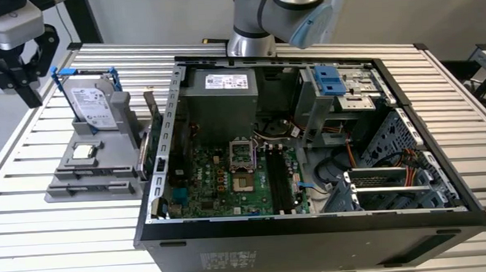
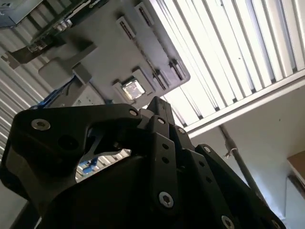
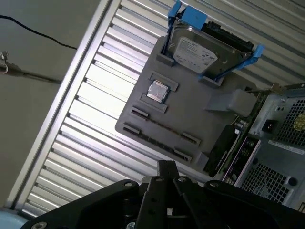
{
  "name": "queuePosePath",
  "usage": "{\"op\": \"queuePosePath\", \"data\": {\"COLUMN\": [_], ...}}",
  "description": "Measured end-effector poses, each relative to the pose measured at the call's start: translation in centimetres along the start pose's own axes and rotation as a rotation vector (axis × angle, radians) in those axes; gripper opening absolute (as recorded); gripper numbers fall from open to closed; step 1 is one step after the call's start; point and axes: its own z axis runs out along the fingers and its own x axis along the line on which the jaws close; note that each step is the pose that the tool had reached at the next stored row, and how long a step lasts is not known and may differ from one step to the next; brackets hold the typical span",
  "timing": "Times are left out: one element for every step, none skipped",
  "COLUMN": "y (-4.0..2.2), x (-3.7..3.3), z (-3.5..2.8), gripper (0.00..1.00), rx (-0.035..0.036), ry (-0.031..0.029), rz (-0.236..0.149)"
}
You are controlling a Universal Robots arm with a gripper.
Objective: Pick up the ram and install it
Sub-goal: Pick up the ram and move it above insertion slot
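The ram looks like a thin dark stick [image 1: 90, 189] [image 3: 155, 141] seated on edge in a long slot of the grey holder [image 1: 104, 163], which stands to the exterior view's left of the open computer case [image 1: 313, 225]. My gripper [image 1: 11, 84] hangs high above the table's far corner on that side, well up and away from the holder. In both wrist views its black fingertips [image 2: 157, 102] [image 3: 167, 167] meet with nothing between them. The motherboard's long black memory slots [image 1: 279, 180] lie inside the case.
The holder also carries a silver hard drive in a blue frame [image 1: 92, 102] [image 3: 195, 50] and a small square CPU chip [image 1: 83, 151] [image 2: 132, 89]. A card [image 1: 151, 106] stands on edge between holder and case. The slatted table's edge is near the holder.
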Motion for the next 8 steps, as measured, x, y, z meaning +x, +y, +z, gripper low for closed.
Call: {"op": "queuePosePath", "data": {"y": [0.0,0.0,0.0,0.0,0.0,0.0,0.0,0.0], "x": [0.0,0.0,0.0,0.0,0.0,0.0,0.0,0.0], "z": [0.0,0.0,0.0,0.0,-0.01,0.0,0.0,0.0], "gripper": [0.0,0.0,0.0,0.0,0.0,0.0,0.0,0.0], "rx": [-0.0002,-0.0003,-0.0005,-0.0005,-0.0006,-0.0007,-0.0008,-0.001], "ry": [0.0009,0.0019,0.0027,0.0037,0.0045,0.0052,0.006,0.0067], "rz": [-0.018,-0.036,-0.054,-0.072,-0.089,-0.104,-0.121,-0.135]}}
